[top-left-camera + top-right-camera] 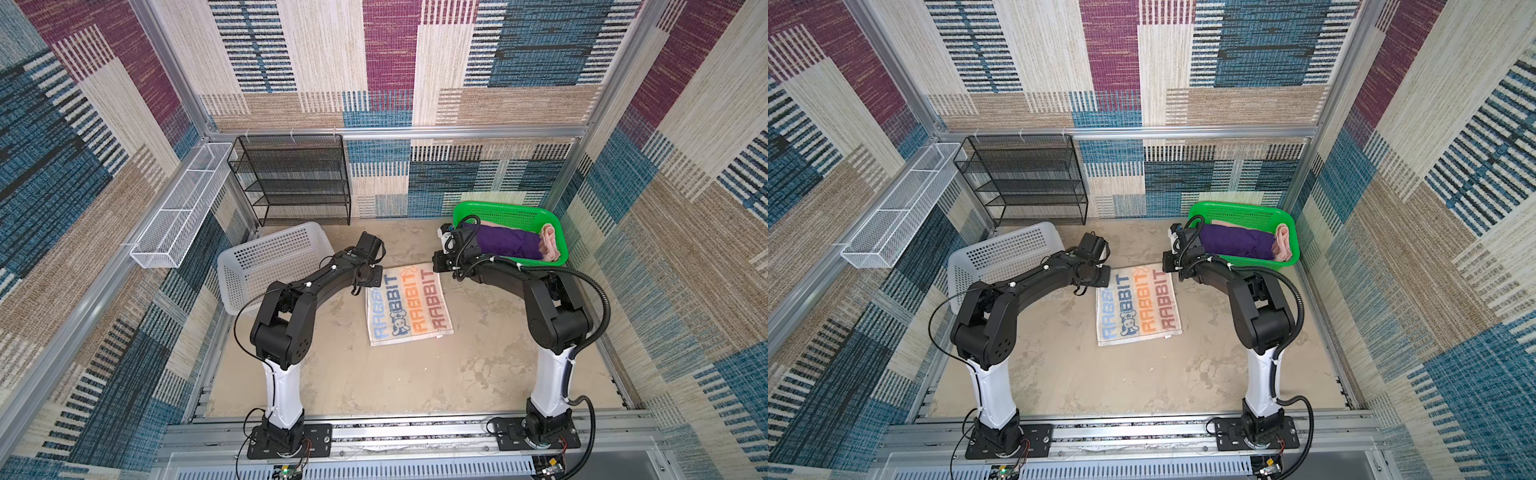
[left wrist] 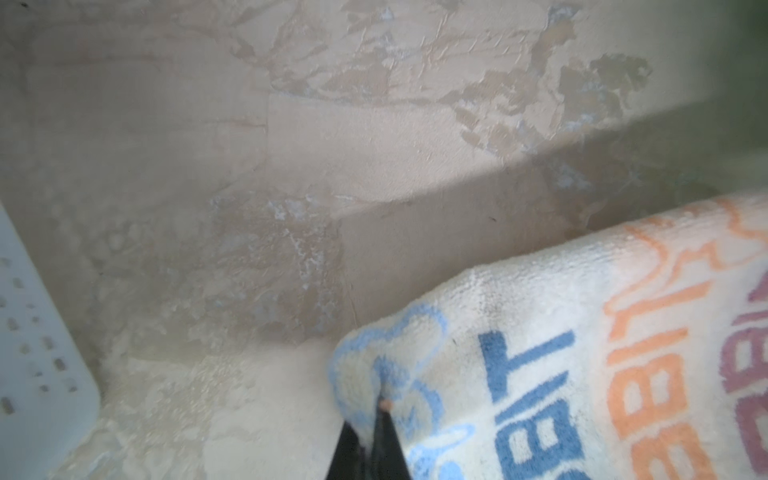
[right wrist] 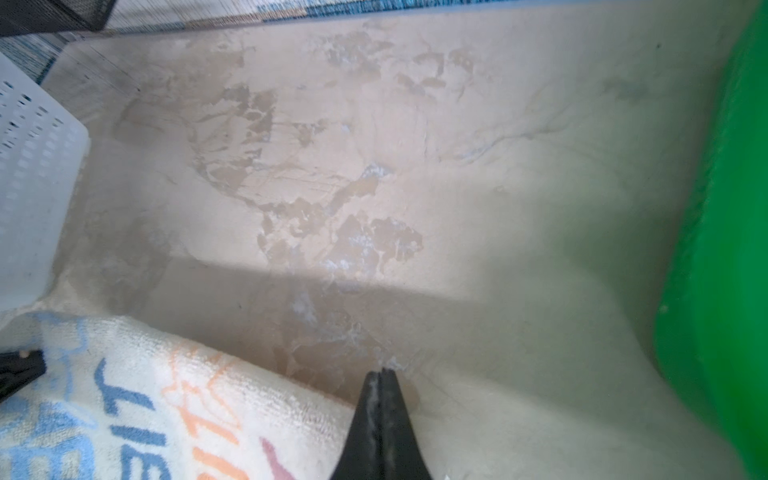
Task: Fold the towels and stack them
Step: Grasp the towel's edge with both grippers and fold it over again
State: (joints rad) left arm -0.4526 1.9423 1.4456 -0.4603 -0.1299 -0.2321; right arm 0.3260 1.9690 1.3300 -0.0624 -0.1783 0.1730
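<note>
The whitish towel with RABBIT letters (image 1: 409,305) (image 1: 1139,305) lies spread on the table in both top views. My left gripper (image 1: 378,276) (image 2: 384,405) is shut on its far left corner, and the cloth bunches around the fingertips. My right gripper (image 1: 436,264) (image 3: 380,372) is shut on the far right corner, with a thin strip of white cloth between its jaws. The far edge looks slightly raised. A deep purple towel (image 1: 507,243) and a pink towel (image 1: 549,243) lie in the green basket (image 1: 511,208).
A white perforated basket (image 1: 270,257) stands close behind the left arm. A black mesh shelf (image 1: 291,178) is against the back wall, and a white wire rack (image 1: 183,203) hangs on the left wall. The green basket sits right beside the right wrist.
</note>
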